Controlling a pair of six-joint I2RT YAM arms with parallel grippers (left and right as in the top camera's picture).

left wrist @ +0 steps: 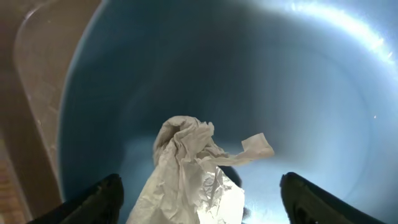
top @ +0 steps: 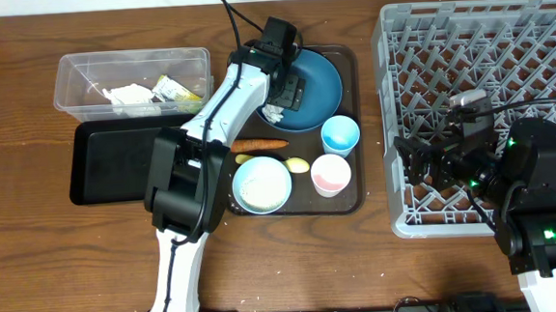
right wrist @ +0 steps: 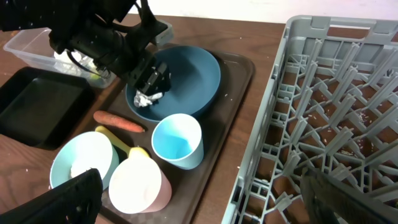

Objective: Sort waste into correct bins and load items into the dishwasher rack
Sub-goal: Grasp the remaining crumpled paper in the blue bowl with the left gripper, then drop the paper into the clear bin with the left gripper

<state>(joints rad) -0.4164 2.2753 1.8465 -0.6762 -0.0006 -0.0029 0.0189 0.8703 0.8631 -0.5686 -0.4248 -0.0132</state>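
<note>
Because the crumpled paper (left wrist: 186,168) lies on the blue plate (left wrist: 298,87), the left gripper (left wrist: 200,190) hovers over it, fingers spread wide to straddle it.

The serving tray (top: 348,60) sits mid-table. On it:
- The plate (top: 322,86) is at the rear and holds a paper wad (top: 273,112).
- The carrot (top: 259,145) lies just in front of the plate.
- The bowl (top: 261,186) is at front left.
- The rear cup (top: 340,134) and front cup (top: 330,175) are on the right.

The flat bin (top: 114,166) lies left of the serving tray. Behind it, the tub (top: 71,86) contains paper (top: 127,95) and a packet (top: 172,88). The rack (top: 418,70) stands at far right.
</note>
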